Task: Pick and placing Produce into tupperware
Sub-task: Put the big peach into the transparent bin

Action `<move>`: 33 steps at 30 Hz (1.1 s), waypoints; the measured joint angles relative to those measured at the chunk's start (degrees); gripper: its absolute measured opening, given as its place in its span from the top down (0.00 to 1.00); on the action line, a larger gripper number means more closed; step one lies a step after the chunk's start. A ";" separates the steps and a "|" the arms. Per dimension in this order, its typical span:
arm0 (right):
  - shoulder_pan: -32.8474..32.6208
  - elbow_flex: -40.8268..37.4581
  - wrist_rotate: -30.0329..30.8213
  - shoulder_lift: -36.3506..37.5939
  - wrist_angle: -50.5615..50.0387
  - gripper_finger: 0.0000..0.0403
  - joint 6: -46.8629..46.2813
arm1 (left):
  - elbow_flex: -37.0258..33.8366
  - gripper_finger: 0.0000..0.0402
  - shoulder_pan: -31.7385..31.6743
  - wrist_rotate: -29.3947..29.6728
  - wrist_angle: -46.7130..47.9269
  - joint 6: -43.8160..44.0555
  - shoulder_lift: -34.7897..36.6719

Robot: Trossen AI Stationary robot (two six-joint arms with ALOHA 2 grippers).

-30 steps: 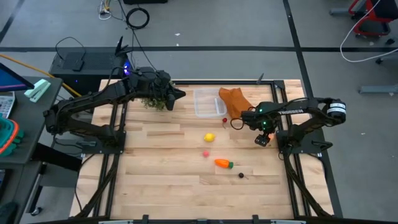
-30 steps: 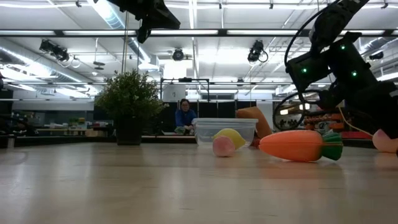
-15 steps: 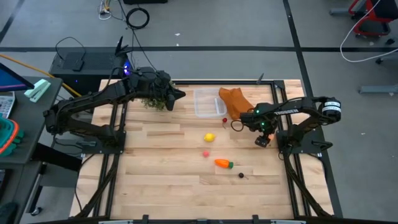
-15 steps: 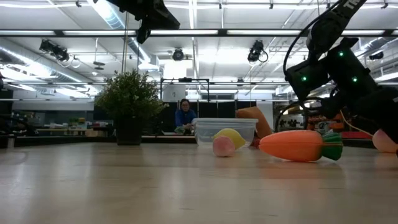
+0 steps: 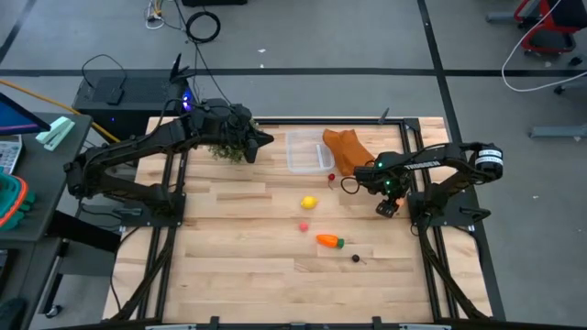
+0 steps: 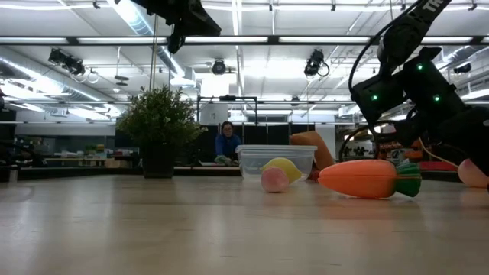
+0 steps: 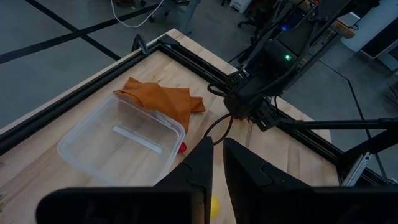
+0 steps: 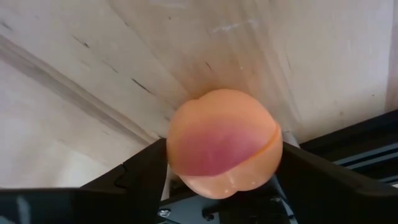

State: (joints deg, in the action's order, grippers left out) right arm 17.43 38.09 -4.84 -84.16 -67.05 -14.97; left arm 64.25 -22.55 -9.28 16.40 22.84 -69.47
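Observation:
The clear tupperware (image 5: 307, 151) stands at the table's far side, beside an orange cloth (image 5: 344, 148); a small red fruit (image 5: 331, 177) lies by its near right corner. A yellow lemon (image 5: 309, 203), a pink fruit (image 5: 304, 225), an orange carrot (image 5: 328, 241) and a dark berry (image 5: 356, 258) lie on the wood nearer the front. My right gripper (image 5: 387, 207) is right of the lemon, shut on a peach-pink fruit (image 8: 224, 149) close over the table. My left gripper (image 5: 261, 139) is raised left of the tupperware, slightly open and empty. My right gripper pinches the peach-pink fruit between its two fingers (image 8: 146, 171), one on each of its rounded sides (image 8: 177, 155). The fingers point down at the table from above. The fruit sits just over the wood; whether it touches the table I cannot tell.
A bushy green plant in a dark pot (image 5: 225, 148) stands under my left arm at the far left. Black frame rails (image 5: 431, 238) run along the table's edges. A person (image 6: 226, 143) sits in the room far behind the table.
My right arm's wrist has dipped and shifted a little toward the table's left, with the gripper now shut on the peach-pink fruit at the same spot. The other pieces lie as before.

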 joint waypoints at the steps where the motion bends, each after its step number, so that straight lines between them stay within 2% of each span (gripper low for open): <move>1: 0.00 0.00 0.00 0.00 0.00 0.40 -0.01 | 0.00 0.89 0.00 0.00 0.00 -0.03 0.00; 10: 0.01 0.00 -0.04 0.07 -0.11 0.49 -0.19 | 0.00 0.91 0.00 0.00 0.00 -0.03 0.00; 22: 0.04 3.62 0.02 4.24 -3.75 0.47 -1.48 | 0.00 0.90 0.00 -0.01 0.04 -0.09 0.00; 27: 0.06 8.45 0.02 6.73 -7.22 0.48 -2.11 | 0.00 0.89 0.01 0.00 0.03 -0.09 0.00; 33: 0.07 17.73 0.02 8.20 -10.58 0.47 -2.94 | 0.00 0.90 0.01 0.00 0.03 -0.07 0.00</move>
State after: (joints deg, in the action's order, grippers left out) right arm 17.50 55.82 -4.82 -75.96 -77.63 -17.91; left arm 64.25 -22.53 -9.28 16.44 22.76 -69.47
